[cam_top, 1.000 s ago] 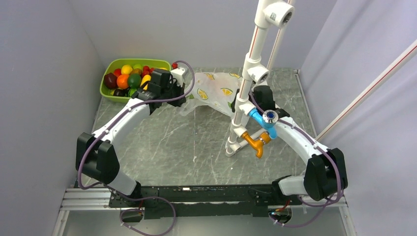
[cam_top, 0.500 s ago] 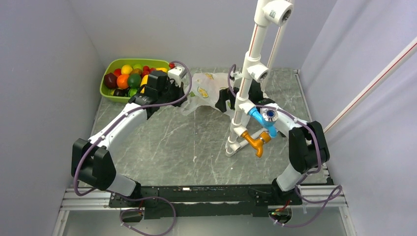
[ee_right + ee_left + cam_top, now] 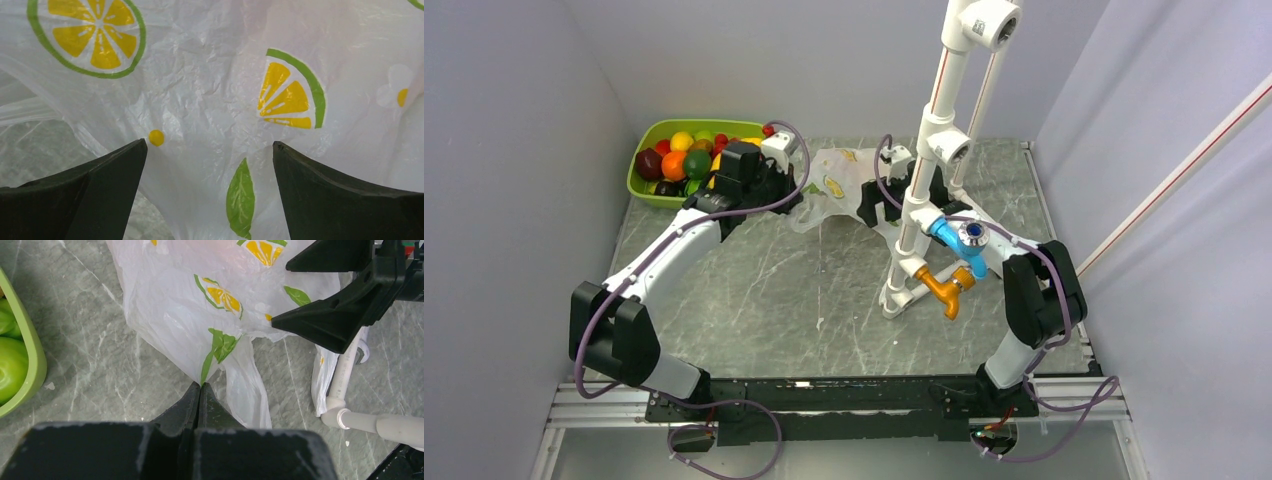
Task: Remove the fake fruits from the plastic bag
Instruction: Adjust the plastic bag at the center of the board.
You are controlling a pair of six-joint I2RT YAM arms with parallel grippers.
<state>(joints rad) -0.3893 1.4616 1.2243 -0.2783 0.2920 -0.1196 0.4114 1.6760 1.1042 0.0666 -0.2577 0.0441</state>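
Status, big to small:

- Worktop [image 3: 824,300] carries the plastic bag [image 3: 839,185], which lies slumped between the 2 sets of jaws. Left jaws are on its near-left edge, right jaws at its right side.
- Lime-green tray [image 3: 709,123] sits just left of the left jaws, piled with mixed fruit. From the top view I can't tell which of those, if any, are the task's 4.
- White pipe stand [image 3: 921,200] stands right of the left jaws and close by the right jaws, partly blocking the top view of them.

Progress, my read: the bag looks fairly flat. Both wrist views show a faint pink tint through the film, but folds hide most of the inside. I can't confirm the fake fruits are out. No fruit lies loose on the worktop near either set of jaws. Treat it as not verified done; the bag needs lifting or opening to check.

Left jaws: fully closed, tips meeting on a gathered fold of the bag's lower edge, just below a green leaf print [image 3: 220,345]. The film fans out ahead of the tips. They pinch film only, no fruit.

Right jaws: spread as wide as they go, nothing held. Film with a lemon-slice print [image 3: 292,95] fills the gap ahead of the 2 fingers [image 3: 100,185]. Can't tell whether the tips touch it.
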